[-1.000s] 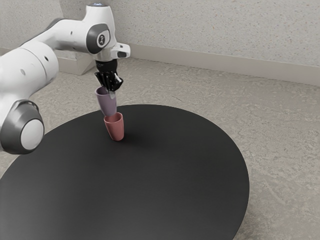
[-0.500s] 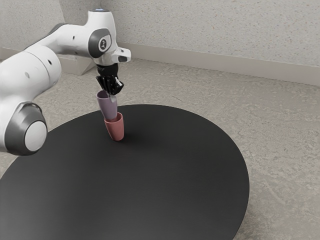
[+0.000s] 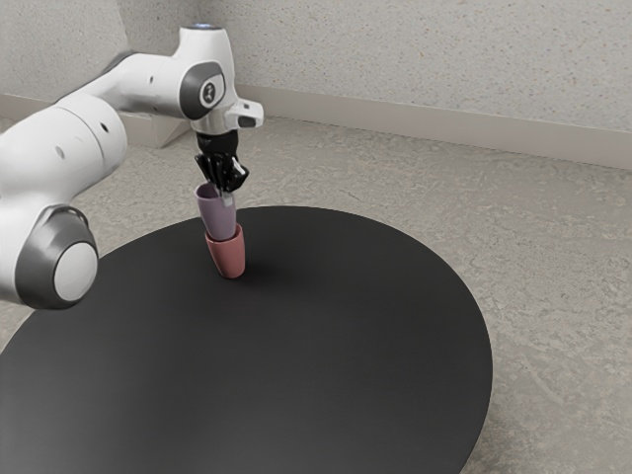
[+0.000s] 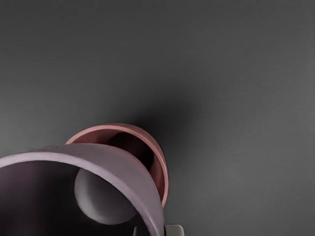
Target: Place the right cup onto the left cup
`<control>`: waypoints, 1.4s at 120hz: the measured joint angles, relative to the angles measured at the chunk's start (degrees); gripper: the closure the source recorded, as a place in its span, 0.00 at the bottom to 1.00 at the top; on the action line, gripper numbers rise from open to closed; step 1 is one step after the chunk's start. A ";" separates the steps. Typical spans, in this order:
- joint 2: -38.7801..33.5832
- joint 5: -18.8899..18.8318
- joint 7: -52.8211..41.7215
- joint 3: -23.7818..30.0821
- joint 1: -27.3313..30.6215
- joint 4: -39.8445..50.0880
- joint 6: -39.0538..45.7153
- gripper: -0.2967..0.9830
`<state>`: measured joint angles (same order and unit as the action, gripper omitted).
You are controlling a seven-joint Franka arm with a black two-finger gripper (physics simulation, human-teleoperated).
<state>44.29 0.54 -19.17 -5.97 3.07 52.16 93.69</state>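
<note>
Cup (image 3: 216, 214), smooth, lilac, tapered, over round-mouthed red cup (image 3: 228, 259).

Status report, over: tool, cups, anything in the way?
Tool shut on purple cup, gripping its wall. Purple cup's base at pink cup's mouth, depth unclear. Pink cup upright on table. No obstruction seen between cups.

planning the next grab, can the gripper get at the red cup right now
Probably not: the gripper is shut on the purple cup, which blocks much of the red cup from above.
</note>
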 joint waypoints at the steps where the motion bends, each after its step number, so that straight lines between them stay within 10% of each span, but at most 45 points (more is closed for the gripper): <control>1: 0.04 0.00 0.00 0.00 0.00 0.00 0.01 0.85; 56: 1.50 -0.01 -0.09 0.18 0.09 0.02 0.35 0.84; 100: -0.23 1.01 -0.28 0.35 0.00 1.15 0.39 0.37; 168: -34.78 1.05 1.06 7.01 -0.80 25.10 -2.59 0.24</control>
<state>9.51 1.59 -18.12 1.04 2.27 77.26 91.09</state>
